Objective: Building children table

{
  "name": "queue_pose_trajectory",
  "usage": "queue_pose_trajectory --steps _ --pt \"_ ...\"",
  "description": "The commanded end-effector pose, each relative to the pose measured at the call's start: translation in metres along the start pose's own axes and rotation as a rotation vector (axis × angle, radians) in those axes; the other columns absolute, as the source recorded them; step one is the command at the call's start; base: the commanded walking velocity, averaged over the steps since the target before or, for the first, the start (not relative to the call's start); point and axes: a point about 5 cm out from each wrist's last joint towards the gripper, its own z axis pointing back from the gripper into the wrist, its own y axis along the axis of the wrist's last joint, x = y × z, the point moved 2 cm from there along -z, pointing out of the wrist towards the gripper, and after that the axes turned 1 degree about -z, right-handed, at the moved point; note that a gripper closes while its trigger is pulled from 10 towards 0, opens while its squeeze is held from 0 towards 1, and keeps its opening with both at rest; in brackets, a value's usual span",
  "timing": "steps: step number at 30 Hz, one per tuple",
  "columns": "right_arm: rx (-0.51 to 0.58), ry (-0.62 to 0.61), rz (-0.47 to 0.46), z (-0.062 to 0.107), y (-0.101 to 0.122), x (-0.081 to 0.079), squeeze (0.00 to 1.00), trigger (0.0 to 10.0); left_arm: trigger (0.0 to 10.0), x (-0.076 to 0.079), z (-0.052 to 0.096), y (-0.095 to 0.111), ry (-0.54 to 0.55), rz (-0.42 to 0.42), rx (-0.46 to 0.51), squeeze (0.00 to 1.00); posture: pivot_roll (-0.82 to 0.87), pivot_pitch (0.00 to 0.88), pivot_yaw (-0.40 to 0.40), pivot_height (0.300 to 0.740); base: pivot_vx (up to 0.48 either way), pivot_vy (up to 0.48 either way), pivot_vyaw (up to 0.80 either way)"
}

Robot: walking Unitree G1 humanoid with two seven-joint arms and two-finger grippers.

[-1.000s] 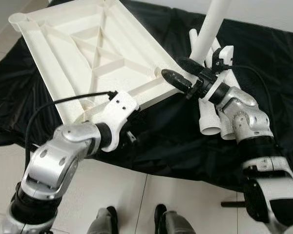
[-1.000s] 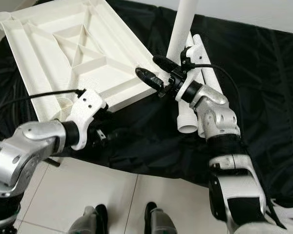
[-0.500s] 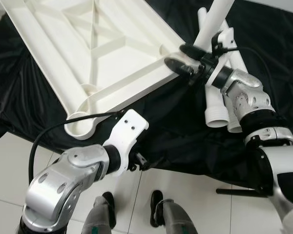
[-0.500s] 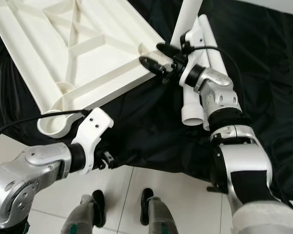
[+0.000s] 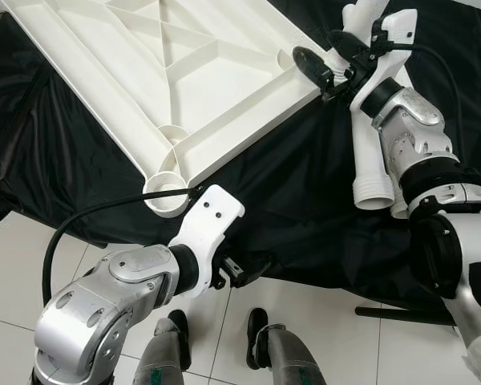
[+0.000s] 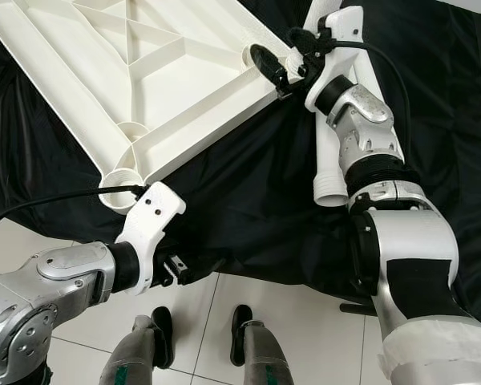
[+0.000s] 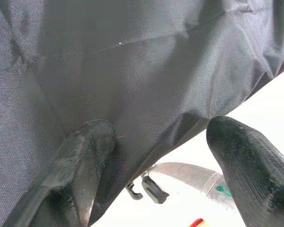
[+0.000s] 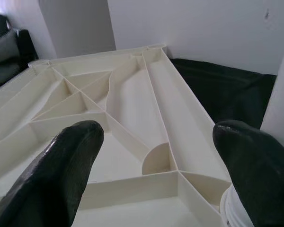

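Tabletop (image 5: 144, 72), white, underside up on black cloth (image 5: 305, 200): corner socket (image 8: 236, 208) directly ahead of right gripper (image 5: 327, 62), fingers apart; left gripper (image 7: 170, 161) likewise apart at the cloth's edge.

White tabletop (image 5: 156, 76) lying underside up, with loose white legs (image 6: 330, 164) beside it

The tabletop is a white plastic panel turned upside down on a black cloth (image 5: 305, 192) — its ribbed underside shows raised walls and diagonal braces. A round leg socket (image 5: 167, 192) sits open at the corner just beyond the left gripper (image 5: 248, 271), whose fingers are spread at the cloth's edge. The opposite corner lies right at the fingertips of the right gripper (image 5: 325, 64), whose fingers are also apart. Beside that corner one leg stands on end — the others lie on the cloth under the right forearm, threaded ends towards the robot.
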Motion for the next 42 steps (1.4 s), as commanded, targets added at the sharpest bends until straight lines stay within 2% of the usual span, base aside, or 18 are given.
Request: queue_pose_trajectory --steps 1,7,9,11,14,15,16,17,18,19,21,22,25,27,29,31,36,42 --pt "0.024 0.054 -0.049 0.002 -0.001 -0.003 0.0 10.0 10.0 0.002 0.0 -0.006 -0.003 0.013 -0.03 0.0 0.07 0.38 -0.036 0.74 0.0 0.0 0.0" --pt "0.032 0.189 -0.122 0.005 -0.01 -0.018 0.0 10.0 10.0 -0.001 -0.003 -0.005 -0.003 0.01 -0.031 0.0 0.05 0.369 -0.03 0.74 0.0 0.0 0.0" --pt "0.056 0.22 -0.154 0.01 -0.016 -0.026 0.0 10.0 10.0 -0.014 -0.008 -0.003 0.046 0.01 -0.009 0.0 0.03 0.363 -0.025 0.74 0.0 0.0 0.0" --pt "0.069 0.217 -0.163 0.012 -0.017 -0.027 0.0 10.0 10.0 -0.02 -0.009 -0.003 0.071 0.011 -0.002 0.0 0.03 0.363 -0.025 0.74 0.0 0.0 0.0" --pt "0.094 0.181 -0.152 0.018 -0.018 -0.026 0.0 10.0 10.0 -0.035 -0.01 -0.001 0.119 0.019 0.013 0.0 0.02 0.357 -0.018 0.74 0.0 0.0 0.0" --pt "0.094 0.181 -0.152 0.018 -0.018 -0.026 0.0 10.0 10.0 -0.035 -0.01 -0.001 0.119 0.019 0.013 0.0 0.02 0.357 -0.018 0.74 0.0 0.0 0.0" --pt "0.104 0.162 -0.151 0.021 -0.018 -0.025 0.0 10.0 10.0 -0.044 -0.01 0.002 0.14 0.015 0.027 0.0 0.01 0.351 -0.01 0.74 0.0 0.0 0.0" --pt "0.104 0.162 -0.151 0.021 -0.018 -0.025 0.0 10.0 10.0 -0.044 -0.01 0.002 0.14 0.015 0.027 0.0 0.01 0.351 -0.01 0.74 0.0 0.0 0.0" --pt "0.121 0.136 -0.151 0.025 -0.015 -0.022 0.0 10.0 10.0 -0.054 -0.008 0.008 0.162 0.005 0.051 0.0 0.01 0.348 -0.007 0.74 0.0 0.0 0.0" --pt "0.121 0.136 -0.151 0.025 -0.015 -0.022 0.0 10.0 10.0 -0.054 -0.008 0.008 0.162 0.005 0.051 0.0 0.01 0.348 -0.007 0.74 0.0 0.0 0.0" --pt "0.15 0.09 -0.139 0.032 -0.009 -0.016 0.0 10.0 10.0 -0.071 -0.004 0.02 0.202 -0.017 0.104 0.0 0.0 0.341 -0.002 0.74 0.0 0.0 0.0" --pt "0.15 0.09 -0.139 0.032 -0.009 -0.016 0.0 10.0 10.0 -0.071 -0.004 0.02 0.202 -0.017 0.104 0.0 0.0 0.341 -0.002 0.74 0.0 0.0 0.0" --pt "0.163 0.003 -0.103 0.044 -0.005 -0.011 0.0 10.0 10.0 -0.096 -0.003 0.028 0.299 -0.017 0.148 0.0 -0.01 0.323 0.008 0.74 0.0 0.0 0.0" --pt "0.163 -0.025 -0.099 0.05 -0.007 -0.014 0.0 10.0 10.0 -0.106 -0.004 0.03 0.347 0.0 0.171 0.0 -0.02 0.311 0.012 0.74 0.0 0.0 0.0" --pt "0.163 -0.029 -0.101 0.052 -0.007 -0.015 0.0 10.0 10.0 -0.108 -0.005 0.03 0.354 0.004 0.178 0.0 -0.02 0.308 0.014 0.74 0.0 0.0 0.0" --pt "0.158 -0.095 -0.09 0.06 -0.011 -0.024 0.0 10.0 10.0 -0.121 -0.006 0.032 0.421 0.03 0.224 0.0 -0.03 0.291 0.02 0.74 0.0 0.0 0.0" --pt "0.141 -0.139 -0.126 0.07 -0.02 -0.04 0.0 10.0 10.0 -0.12 -0.008 0.035 0.392 0.044 0.26 0.0 -0.04 0.271 0.031 0.74 0.0 0.0 0.0" --pt "0.123 -0.182 -0.123 0.074 -0.02 -0.045 0.0 10.0 10.0 -0.114 -0.014 0.038 0.341 0.022 0.288 0.0 -0.04 0.264 0.032 0.74 0.0 0.0 0.0"
